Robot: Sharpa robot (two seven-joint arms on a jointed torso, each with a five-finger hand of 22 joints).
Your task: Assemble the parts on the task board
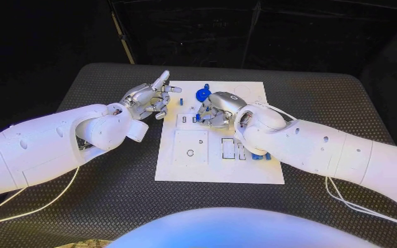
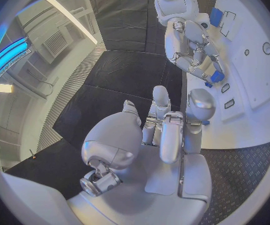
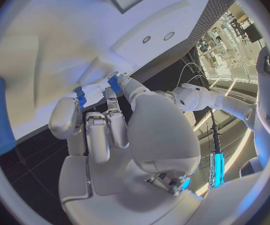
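Two hands work over the white task board (image 1: 248,170) at the middle of the black surface (image 1: 108,196). The right hand (image 1: 213,109) is down on the board toward its 12 o'clock end, fingers pinching a small blue part (image 3: 114,83), probably to seat it in a slot there. Another blue part (image 1: 201,94) stands just beyond, toward 12 o'clock. The left hand (image 1: 150,100) hovers at the board's 9 o'clock edge, fingers spread and holding nothing, likely kept clear in readiness. No label or writing is legible.
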